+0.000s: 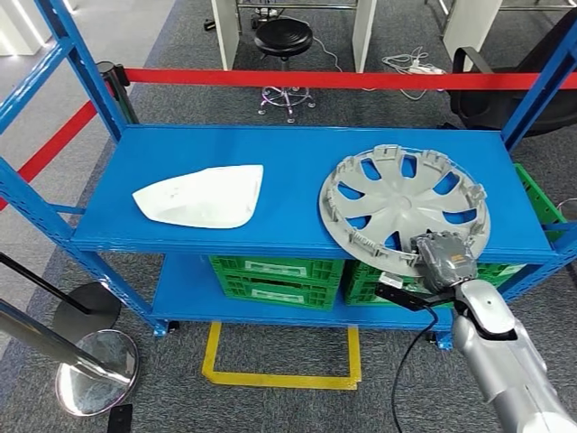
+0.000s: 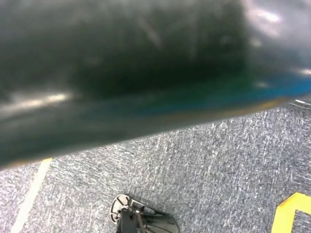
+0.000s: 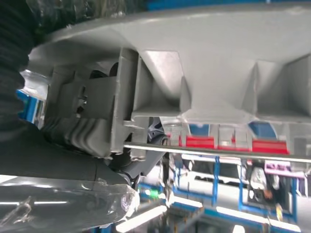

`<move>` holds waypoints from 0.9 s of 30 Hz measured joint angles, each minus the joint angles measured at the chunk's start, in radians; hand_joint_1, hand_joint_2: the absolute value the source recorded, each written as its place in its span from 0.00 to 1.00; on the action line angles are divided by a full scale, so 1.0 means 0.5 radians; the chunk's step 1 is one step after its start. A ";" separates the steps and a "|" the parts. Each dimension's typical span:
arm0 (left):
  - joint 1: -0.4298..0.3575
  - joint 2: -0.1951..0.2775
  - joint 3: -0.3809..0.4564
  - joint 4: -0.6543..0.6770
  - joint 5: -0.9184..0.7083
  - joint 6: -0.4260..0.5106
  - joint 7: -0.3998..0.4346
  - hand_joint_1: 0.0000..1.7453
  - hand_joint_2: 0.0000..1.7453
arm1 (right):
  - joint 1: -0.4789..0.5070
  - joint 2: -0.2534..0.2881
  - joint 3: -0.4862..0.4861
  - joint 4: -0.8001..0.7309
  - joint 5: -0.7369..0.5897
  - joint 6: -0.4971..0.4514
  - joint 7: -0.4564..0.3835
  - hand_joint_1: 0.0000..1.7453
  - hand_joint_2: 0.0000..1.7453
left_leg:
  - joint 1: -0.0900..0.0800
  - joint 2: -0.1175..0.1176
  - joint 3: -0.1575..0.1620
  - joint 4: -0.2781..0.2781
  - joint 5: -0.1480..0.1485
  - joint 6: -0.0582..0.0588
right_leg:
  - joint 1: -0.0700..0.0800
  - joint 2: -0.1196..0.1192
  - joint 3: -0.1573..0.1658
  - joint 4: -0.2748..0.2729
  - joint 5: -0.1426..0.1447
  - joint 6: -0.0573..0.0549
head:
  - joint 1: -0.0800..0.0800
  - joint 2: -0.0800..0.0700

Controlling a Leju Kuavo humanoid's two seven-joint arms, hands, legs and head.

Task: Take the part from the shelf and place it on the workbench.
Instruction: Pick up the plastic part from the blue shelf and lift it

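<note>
Grey hubcap (image 1: 403,206) lies flat on right end of blue shelf (image 1: 292,153), near rim hanging slightly past front edge. Right hand (image 1: 445,260) sits at that near rim, so part lies straight ahead and a bit left of it. Right wrist view shows thumb (image 3: 78,133) tucked under rim (image 3: 205,63), looks like it's gripping edge. Left hand: can't tell, wrist view blurry. White cover (image 1: 204,196) sits well apart at left end, nearer left arm.
</note>
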 joint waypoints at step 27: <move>0.005 -0.006 0.003 0.002 0.025 0.009 0.000 0.00 0.00 | 0.466 0.018 0.091 -0.851 0.107 -0.218 0.182 1.00 1.00 | 0.000 0.000 -0.003 0.000 0.000 0.000 | 0.000 0.000 -0.003 0.000 -0.001 0.000 | 0.000 0.000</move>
